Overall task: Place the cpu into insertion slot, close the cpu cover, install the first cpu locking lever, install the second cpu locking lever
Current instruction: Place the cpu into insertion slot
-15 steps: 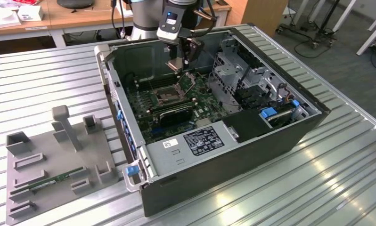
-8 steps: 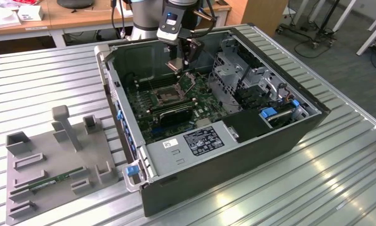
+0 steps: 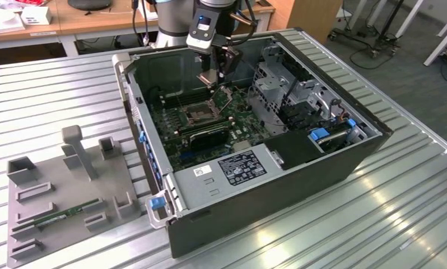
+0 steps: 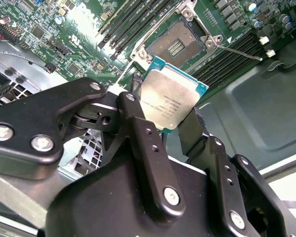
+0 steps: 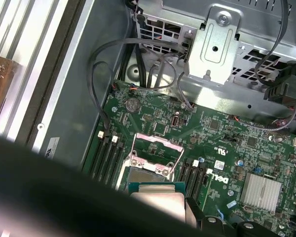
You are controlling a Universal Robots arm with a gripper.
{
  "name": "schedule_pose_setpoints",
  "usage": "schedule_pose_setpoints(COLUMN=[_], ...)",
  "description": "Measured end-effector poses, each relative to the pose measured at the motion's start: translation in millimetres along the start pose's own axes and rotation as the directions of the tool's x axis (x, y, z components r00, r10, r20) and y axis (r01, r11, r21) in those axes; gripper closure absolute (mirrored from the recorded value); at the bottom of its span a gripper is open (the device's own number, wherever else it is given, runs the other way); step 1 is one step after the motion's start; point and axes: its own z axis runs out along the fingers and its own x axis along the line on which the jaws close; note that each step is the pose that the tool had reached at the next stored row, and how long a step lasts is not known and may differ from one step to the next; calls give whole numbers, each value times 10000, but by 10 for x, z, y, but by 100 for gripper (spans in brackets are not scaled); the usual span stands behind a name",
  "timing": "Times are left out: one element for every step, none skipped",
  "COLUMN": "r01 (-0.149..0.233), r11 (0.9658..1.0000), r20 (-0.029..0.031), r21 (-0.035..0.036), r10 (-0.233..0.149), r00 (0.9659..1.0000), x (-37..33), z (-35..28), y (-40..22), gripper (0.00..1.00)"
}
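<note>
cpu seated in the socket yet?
No: in the second wrist view the gripper holds the cpu off the board, and the insertion slot lies bare with its dark centre showing.

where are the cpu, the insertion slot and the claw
cpu (image 4: 175, 96): second wrist view, centre of its metal face.
insertion slot (image 4: 180, 43): second wrist view, its dark centre.
claw (image 4: 164, 112): second wrist view, midway between its fingertips, shut on the cpu.
</note>
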Motion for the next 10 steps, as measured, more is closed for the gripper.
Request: schedule_pose_setpoints(r01=[0, 0, 0, 0, 0, 0, 0, 0, 0, 0], r11=[10000, 10000, 10000, 10000, 10000, 10000, 10000, 10000, 10000, 10000], r20=[-2, -2, 0, 1, 1, 2, 0, 0, 1, 0], r21=[-2, -2, 0, 1, 1, 1, 0, 0, 1, 1], r10=[0, 0, 0, 0, 0, 0, 0, 0, 0, 0], r00=[10000, 10000, 10000, 10000, 10000, 10000, 10000, 10000, 10000, 10000], x=[0, 0, 0, 0, 0, 0, 0, -1, -1, -1], z=[3, 6, 8, 8, 8, 8, 16, 23, 23, 23], y=[0, -1, -1, -1, -1, -1, -2, -2, -2, -2], gripper=[46, 46, 46, 46, 46, 46, 46, 46, 46, 46])
